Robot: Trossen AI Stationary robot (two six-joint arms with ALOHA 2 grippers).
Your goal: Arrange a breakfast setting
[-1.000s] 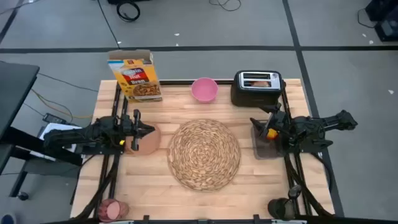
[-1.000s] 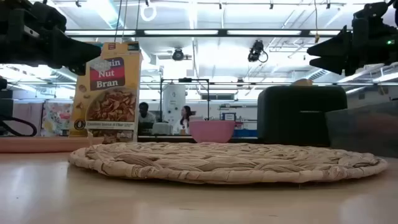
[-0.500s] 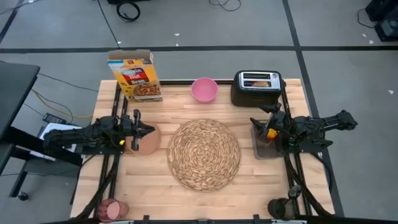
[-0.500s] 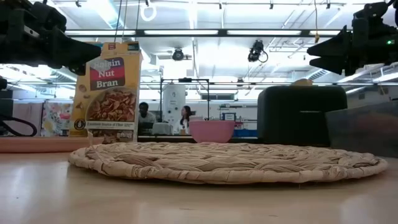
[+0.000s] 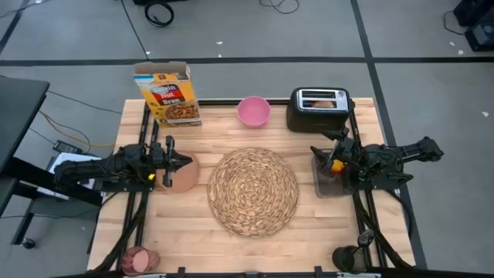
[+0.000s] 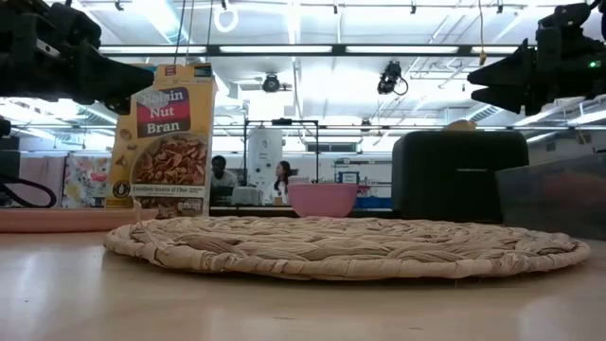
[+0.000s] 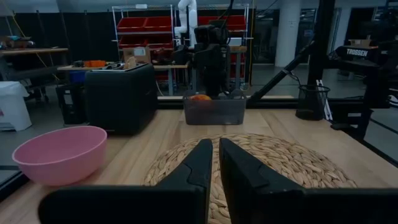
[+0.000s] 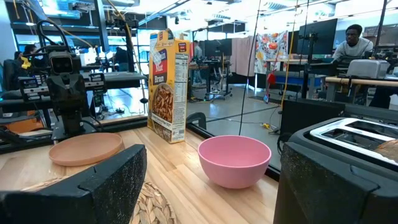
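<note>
The round woven straw placemat (image 5: pixel 253 191) lies flat at the table's middle. The small pink bowl (image 5: pixel 253 110) stands beyond it near the far edge. The tan-brown plate (image 5: pixel 184 177) lies left of the mat. My left gripper (image 5: pixel 187 161) hovers over the plate, shut and empty, fingers level and pointing at the mat (image 7: pixel 216 163). My right gripper (image 5: pixel 318 158) is wide open (image 8: pixel 208 186) above a clear bin (image 5: pixel 332 179) that holds a red-orange apple (image 7: pixel 200 98). A toast slice (image 5: pixel 325 100) sticks up from the black toaster (image 5: pixel 318 110). The pinkish-red tumbler (image 5: pixel 140 260) stands at the near left corner. The spoon stands in the dark cup at the near right corner.
A cereal box (image 5: pixel 170 94) stands upright at the far left of the table. A dark round object (image 5: pixel 347 259) sits at the near right corner. Bare wood lies between the mat and the near edge. People show in the room beyond the table (image 8: pixel 351 40).
</note>
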